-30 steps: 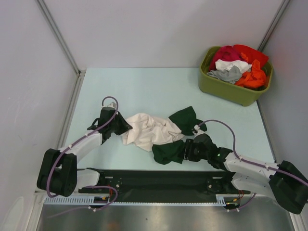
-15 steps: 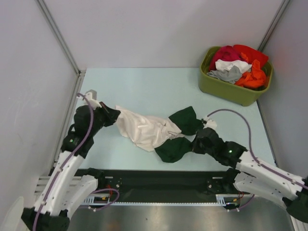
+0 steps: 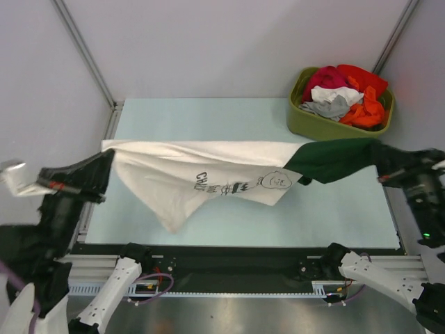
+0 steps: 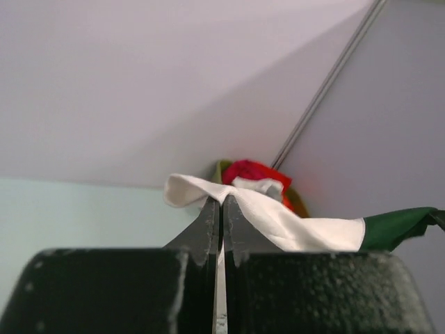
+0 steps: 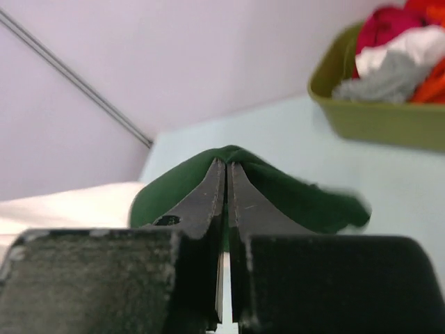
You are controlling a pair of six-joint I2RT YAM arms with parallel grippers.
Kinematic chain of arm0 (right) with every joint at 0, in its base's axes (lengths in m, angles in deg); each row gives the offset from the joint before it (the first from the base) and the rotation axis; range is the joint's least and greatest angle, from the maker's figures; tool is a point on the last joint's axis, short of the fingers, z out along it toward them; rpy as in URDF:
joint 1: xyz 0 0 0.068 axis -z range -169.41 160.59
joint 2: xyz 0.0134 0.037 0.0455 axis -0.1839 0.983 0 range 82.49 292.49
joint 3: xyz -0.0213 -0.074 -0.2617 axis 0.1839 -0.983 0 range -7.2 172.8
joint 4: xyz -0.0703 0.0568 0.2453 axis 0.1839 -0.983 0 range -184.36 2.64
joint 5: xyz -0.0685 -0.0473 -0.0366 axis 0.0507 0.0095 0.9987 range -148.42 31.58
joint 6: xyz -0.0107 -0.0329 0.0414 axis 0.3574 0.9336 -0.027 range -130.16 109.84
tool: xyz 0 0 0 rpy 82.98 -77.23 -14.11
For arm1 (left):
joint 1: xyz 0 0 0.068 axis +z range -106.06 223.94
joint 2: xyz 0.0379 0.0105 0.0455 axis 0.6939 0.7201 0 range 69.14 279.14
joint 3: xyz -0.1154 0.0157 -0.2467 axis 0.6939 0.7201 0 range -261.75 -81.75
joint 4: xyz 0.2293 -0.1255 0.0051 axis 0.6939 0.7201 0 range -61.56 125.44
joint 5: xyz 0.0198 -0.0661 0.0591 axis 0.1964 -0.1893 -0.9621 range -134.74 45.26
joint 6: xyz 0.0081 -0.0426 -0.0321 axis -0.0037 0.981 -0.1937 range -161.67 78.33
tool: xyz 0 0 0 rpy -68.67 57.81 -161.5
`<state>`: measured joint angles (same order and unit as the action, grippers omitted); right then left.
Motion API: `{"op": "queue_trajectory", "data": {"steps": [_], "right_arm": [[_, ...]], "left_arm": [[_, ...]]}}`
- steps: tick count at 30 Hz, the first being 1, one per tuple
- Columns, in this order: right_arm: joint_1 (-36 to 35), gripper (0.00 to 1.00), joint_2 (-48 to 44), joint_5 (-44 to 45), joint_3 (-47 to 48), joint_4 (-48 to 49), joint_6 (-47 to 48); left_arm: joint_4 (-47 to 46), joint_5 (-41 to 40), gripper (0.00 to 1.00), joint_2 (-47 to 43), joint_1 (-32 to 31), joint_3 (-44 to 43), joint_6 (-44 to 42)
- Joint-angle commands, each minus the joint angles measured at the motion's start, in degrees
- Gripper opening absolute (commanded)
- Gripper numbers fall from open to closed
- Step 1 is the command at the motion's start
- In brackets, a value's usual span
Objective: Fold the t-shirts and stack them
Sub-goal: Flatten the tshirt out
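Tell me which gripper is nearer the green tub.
Right. The right gripper holds the t-shirt just nearside of the tub; the left gripper holds it across the table, far left.

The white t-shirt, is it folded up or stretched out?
Stretched out. The t-shirt hangs spread between the left gripper, pinching its white end, and the right gripper, pinching its green end.

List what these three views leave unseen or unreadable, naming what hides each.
Top view: the black lettering on the t-shirt is too small to read.
Top view: the t-shirt covers the table beneath.
Top view: clothes low in the tub lie under the top ones.
Left wrist view: the t-shirt hides most of the tub.
Wrist views: the shut left gripper and right gripper hide the pinched cloth edges.
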<state>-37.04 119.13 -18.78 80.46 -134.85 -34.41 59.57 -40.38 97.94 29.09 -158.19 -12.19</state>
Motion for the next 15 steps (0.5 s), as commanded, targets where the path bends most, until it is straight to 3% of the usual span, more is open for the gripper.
{"op": "queue_trajectory", "data": {"steps": [1,6,9,12,13,15], "right_arm": [[0.2,0.0,-0.3,-0.2,8.3,4.1,9.4],[1.3,0.0,1.5,-9.6,15.4,12.5,13.4],[1.3,0.0,6.7,-11.2,19.4,13.6,15.1],[-0.4,0.0,12.1,-6.2,15.7,21.7,20.1],[-1.7,0.0,13.7,-1.5,11.8,25.0,25.8],[-2.9,0.0,17.7,0.8,8.3,36.2,31.5]], "left_arm": [[0.2,-1.7,0.0,-2.4,0.3,-8.9,-1.4],[0.3,1.2,0.0,-0.3,0.3,-19.6,-1.1],[0.4,2.5,0.0,2.7,0.3,-20.9,-1.1],[-0.3,-2.1,0.01,5.0,0.3,-15.7,-2.0],[-0.2,-4.3,0.0,5.7,0.3,-13.9,-2.0],[0.1,-14.8,0.0,7.7,0.3,-10.2,-1.4]]}}
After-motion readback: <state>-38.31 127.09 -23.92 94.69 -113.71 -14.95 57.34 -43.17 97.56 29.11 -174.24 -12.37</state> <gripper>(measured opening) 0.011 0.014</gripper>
